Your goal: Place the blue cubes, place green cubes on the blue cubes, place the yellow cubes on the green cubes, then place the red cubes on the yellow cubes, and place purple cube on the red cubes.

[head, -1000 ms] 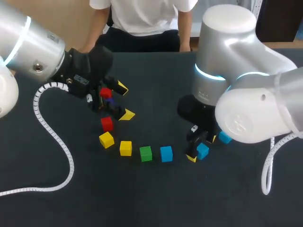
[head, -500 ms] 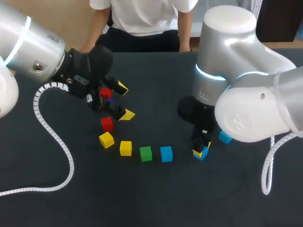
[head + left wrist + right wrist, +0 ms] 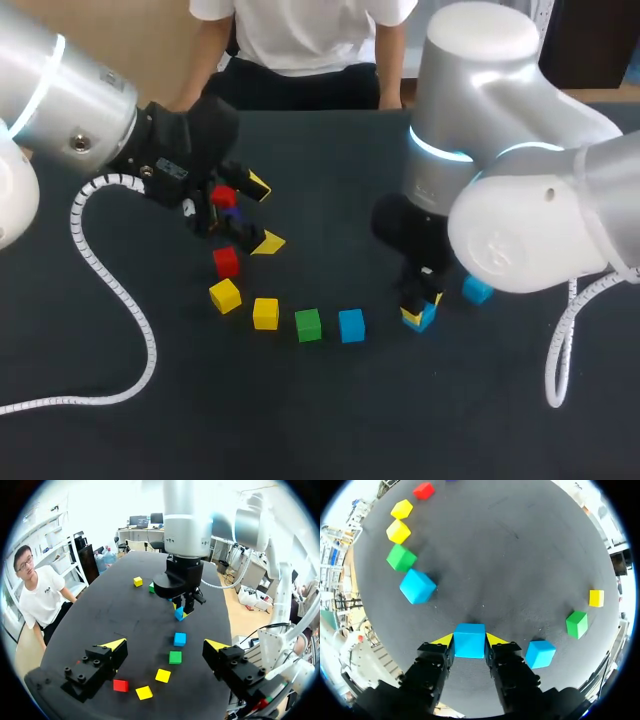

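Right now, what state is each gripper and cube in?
Left gripper: fingers open, empty.
Right gripper: fingers shut on held blue cube.
That held blue cube: clamped, unstacked.
Blue cube in the row: loose, nothing on it.
Green cube beside it: loose, nothing on it.

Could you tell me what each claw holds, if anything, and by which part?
Right claw: a blue cube, by two opposite side faces. Left claw: open, holding nothing.

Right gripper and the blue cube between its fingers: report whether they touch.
Touching. The right wrist view shows the right gripper clamping the blue cube from both sides.
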{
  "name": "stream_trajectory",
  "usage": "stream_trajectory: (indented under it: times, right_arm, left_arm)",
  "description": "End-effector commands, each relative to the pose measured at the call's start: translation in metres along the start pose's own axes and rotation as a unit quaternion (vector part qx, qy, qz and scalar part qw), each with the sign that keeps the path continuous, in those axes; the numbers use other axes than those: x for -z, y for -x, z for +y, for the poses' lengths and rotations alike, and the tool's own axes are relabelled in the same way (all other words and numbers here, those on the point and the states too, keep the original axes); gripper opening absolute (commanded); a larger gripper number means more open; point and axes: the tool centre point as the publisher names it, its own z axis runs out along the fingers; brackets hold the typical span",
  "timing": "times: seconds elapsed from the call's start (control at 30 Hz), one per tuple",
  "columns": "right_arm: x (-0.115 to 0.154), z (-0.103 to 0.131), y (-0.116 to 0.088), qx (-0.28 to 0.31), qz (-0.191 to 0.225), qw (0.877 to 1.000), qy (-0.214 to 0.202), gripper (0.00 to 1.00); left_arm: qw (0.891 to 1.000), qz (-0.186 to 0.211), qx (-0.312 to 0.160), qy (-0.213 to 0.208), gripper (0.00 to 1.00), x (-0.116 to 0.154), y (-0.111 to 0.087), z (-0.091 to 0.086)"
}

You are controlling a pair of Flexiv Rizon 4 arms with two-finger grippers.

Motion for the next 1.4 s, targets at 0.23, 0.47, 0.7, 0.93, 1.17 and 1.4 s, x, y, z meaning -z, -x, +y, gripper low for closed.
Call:
stream_trajectory:
  times: [0.23,0.47,0.7,0.93,1.17,1.4]
  right_arm:
    - [0.023,0.005,0.011,-0.013,-0.020,1.000,0.004,0.00]
    - [0.034,-0.015,0.012,0.014,-0.017,1.000,-0.012,0.00]
    - [0.044,-0.029,0.015,0.104,-0.047,0.993,-0.020,0.00]
    - [0.049,-0.035,0.020,0.182,-0.048,0.982,-0.031,0.00]
    - [0.061,-0.034,0.016,0.252,-0.037,0.967,-0.031,0.00]
    - [0.073,-0.031,0.012,0.300,-0.026,0.953,-0.037,0.00]
  left_arm:
    - [1.000,0.003,0.000,-0.001,1.00,0.000,0.001,0.001]
    - [1.000,0.003,0.000,-0.001,1.00,0.000,0.001,0.001]
    - [1.000,0.003,0.000,-0.001,1.00,0.000,0.001,0.001]
    - [1.000,0.003,0.000,-0.001,1.00,0.000,0.001,0.001]
    - [1.000,0.003,0.000,-0.001,1.00,0.000,0.001,0.001]
    - [1.000,0.003,0.000,-0.001,1.00,0.000,0.001,0.001]
